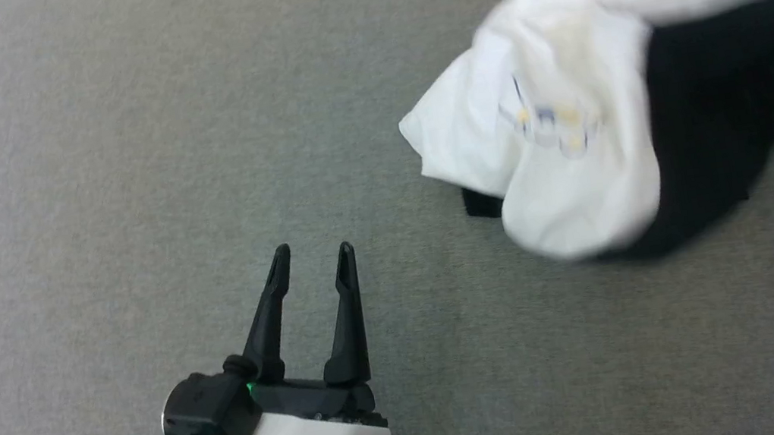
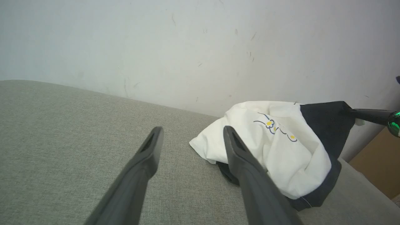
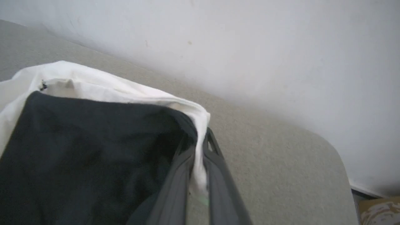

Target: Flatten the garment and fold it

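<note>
Right tool (image 3: pixel 200 143) pinches the garment (image 1: pixel 575 143) by a white edge, upper right; left tool (image 1: pixel 312 255) gapes empty, lower centre. I'd have it take the opposite corner and pull flat.

Head looks down; 2 wrists low, sharing garment (image 2: pixel 290 156).

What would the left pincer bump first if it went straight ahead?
Likely nothing close: the left pincer points along the bare grey cushion, just left of the shirt, toward the wall. Depth is unclear, so it might brush the shirt's white corner.
</note>
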### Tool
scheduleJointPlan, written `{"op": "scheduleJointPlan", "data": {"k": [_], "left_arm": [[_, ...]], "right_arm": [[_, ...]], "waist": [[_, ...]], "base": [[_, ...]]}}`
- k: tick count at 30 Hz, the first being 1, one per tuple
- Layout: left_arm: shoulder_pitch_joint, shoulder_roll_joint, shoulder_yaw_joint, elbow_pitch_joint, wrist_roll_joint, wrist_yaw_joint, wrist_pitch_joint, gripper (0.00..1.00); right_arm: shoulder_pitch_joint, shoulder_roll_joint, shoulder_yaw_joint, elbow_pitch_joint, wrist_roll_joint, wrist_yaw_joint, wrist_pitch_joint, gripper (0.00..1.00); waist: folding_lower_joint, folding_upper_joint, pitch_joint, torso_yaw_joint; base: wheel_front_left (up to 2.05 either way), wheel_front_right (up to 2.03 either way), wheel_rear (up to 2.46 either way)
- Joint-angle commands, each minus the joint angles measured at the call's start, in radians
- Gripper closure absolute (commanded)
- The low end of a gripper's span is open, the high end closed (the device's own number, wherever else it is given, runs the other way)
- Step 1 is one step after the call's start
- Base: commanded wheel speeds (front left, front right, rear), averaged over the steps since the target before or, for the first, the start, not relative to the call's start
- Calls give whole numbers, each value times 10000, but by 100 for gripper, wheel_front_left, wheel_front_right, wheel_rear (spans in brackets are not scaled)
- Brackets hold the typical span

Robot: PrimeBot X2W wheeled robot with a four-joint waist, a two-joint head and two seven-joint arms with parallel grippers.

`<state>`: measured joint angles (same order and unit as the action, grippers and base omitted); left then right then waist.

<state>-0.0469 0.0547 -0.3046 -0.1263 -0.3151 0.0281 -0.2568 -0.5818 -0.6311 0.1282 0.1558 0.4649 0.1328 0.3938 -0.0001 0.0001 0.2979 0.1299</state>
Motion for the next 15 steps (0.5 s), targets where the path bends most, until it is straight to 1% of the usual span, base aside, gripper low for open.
{"op": "scheduleJointPlan", "data": {"k": [1, 4, 6, 8, 9, 10, 11, 13, 15], "left_arm": [[112, -44, 42, 25, 57, -77, -49, 0], [213, -44, 42, 39, 78, -128, -49, 0], [281, -44, 50, 73, 119, -150, -49, 0], [344, -22, 82, 107, 169, -153, -49, 0], [374, -8, 101, 121, 183, -153, -49, 0], [406, 17, 109, 143, 199, -157, -49, 0], [433, 47, 105, 164, 218, -163, -49, 0], [455, 93, 86, 201, 233, -174, -46, 0], [468, 127, 60, 224, 236, -183, -29, 0]], "right_arm": [[1084, -42, -640, 79, -178, -21, 90, 100], [2738, 60, -1691, 266, -642, -21, 141, 100], [3774, 391, -2229, 401, -896, -21, 138, 100], [4520, 786, -2535, 500, -1093, -21, 68, 100], [4774, 973, -2613, 537, -1197, -21, 10, 79], [4943, 1144, -2656, 567, -1280, -21, -57, 10], [5047, 1291, -2685, 594, -1362, -21, -116, 0], [5104, 1474, -2586, 590, -1423, -21, -196, 0], [4990, 1659, -2522, 370, -1197, -21, -228, 0]], "waist": [[1, -1, -378, -351], [1, -1, -433, -368], [1, -1, -476, -383], [1, -1, -531, -423], [1, -1, -569, -451], [1, -1, -622, -484], [1, -1, -666, -516], [1, -1, -771, -569], [1, -1, -898, -613]], "base": [[0, 0, 0], [0, 0, 0], [0, 0, 0], [0, 0, 0], [0, 0, 0], [0, 0, 0], [0, 0, 0], [0, 0, 0], [0, 0, 0]]}}
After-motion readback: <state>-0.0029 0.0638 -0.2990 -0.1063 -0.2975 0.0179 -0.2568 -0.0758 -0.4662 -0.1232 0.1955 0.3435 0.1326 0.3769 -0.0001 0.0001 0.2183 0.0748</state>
